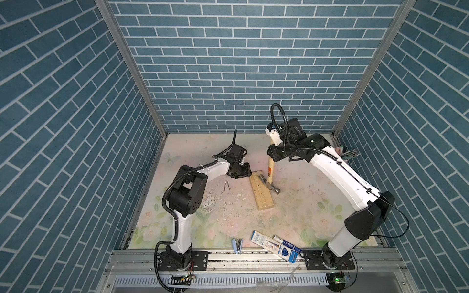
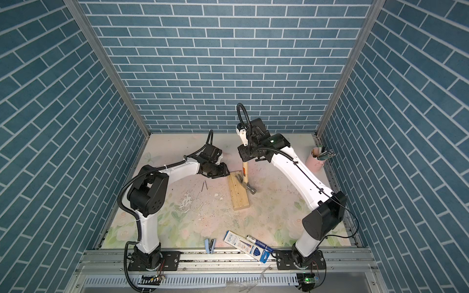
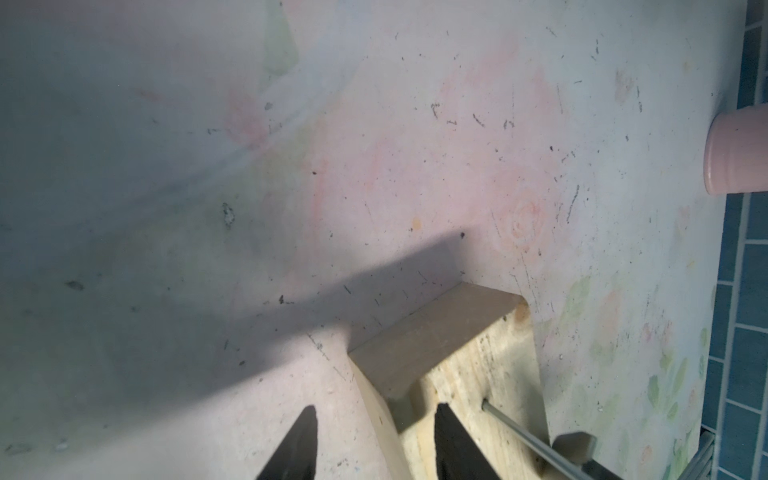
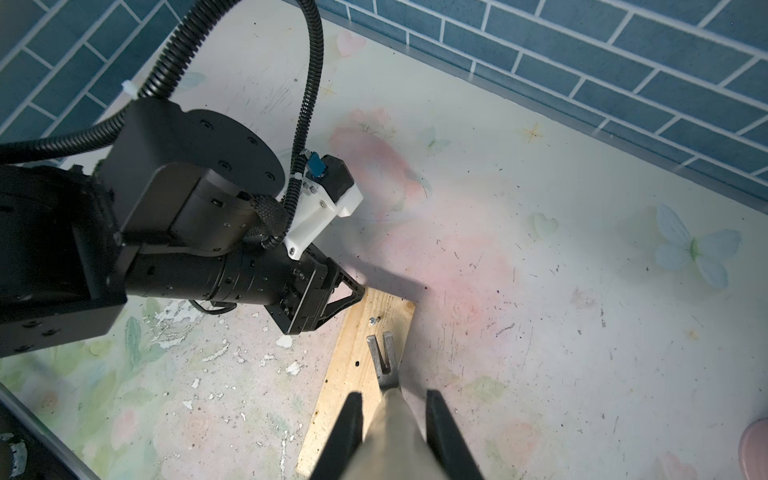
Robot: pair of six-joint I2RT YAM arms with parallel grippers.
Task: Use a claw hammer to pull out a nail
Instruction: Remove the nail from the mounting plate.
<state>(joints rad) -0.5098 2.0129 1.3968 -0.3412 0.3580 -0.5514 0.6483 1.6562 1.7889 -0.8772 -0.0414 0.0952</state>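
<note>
A pale wooden block (image 1: pixel 261 194) (image 2: pixel 238 196) lies mid-table. The nail (image 4: pixel 374 320) (image 3: pixel 519 430) sticks up near its far end. The claw hammer (image 1: pixel 270 170) (image 2: pixel 245 175) stands nearly upright, with its grey head (image 1: pixel 275 189) down at the block's right edge. Its forked claw (image 4: pixel 382 353) rests on the block's top, just short of the nail. My right gripper (image 1: pixel 271 156) (image 4: pixel 395 424) is shut on the wooden handle. My left gripper (image 1: pixel 250 173) (image 3: pixel 378 440) is open at the block's far left corner. One of its fingers (image 3: pixel 453 440) is over the top face and one is beside the block.
Two loose nails (image 1: pixel 226 184) lie left of the block, by a patch of chipped paint. A pink cup of pens (image 1: pixel 346 152) (image 3: pixel 735 149) stands at the back right wall. A pale blue stapler (image 1: pixel 238 245) and a pen box (image 1: pixel 276 246) lie at the front edge.
</note>
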